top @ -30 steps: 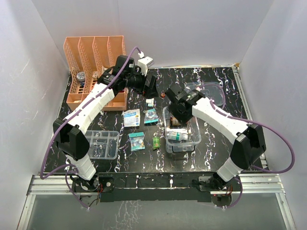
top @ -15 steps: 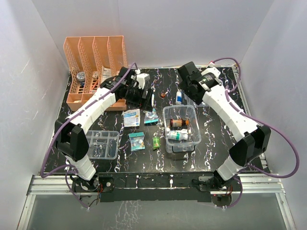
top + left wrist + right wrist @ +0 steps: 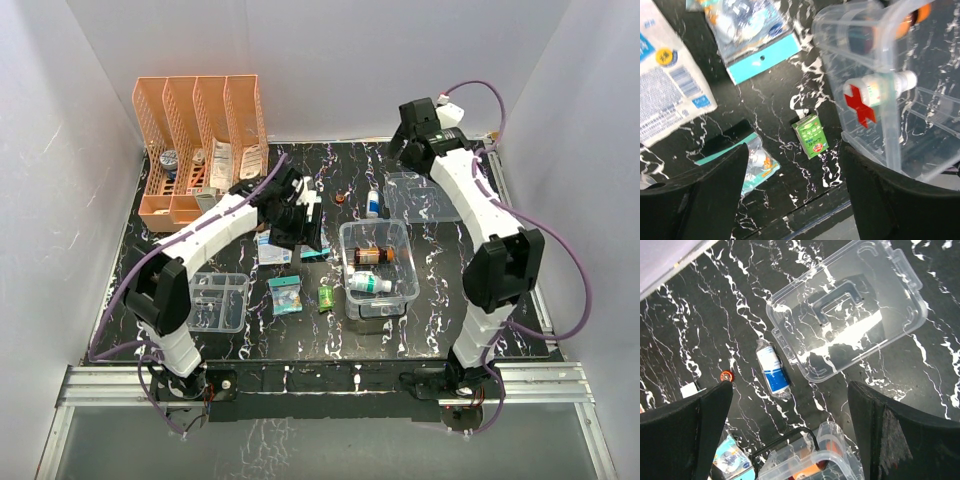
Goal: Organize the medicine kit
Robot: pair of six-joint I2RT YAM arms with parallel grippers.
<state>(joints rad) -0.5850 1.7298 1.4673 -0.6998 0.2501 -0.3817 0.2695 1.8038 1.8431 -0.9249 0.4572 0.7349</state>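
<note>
The medicine kit is a deep clear box at table centre, holding an amber bottle and a white bottle. Its red cross faces the left wrist view. Its clear lid lies behind it, dark handle up, and shows in the right wrist view. A blue-white roll lies left of the lid. My left gripper is open and empty above a small green box and packets left of the kit. My right gripper is open and empty, high over the back.
An orange slotted rack stands back left. A shallow divided tray sits front left. A white-blue packet and two teal packets lie left of the kit. A small orange cap lies near the roll.
My right arm has lifted off the kit and swung to the back right, above the lid. My left gripper has come forward from the rack to over the packets.
</note>
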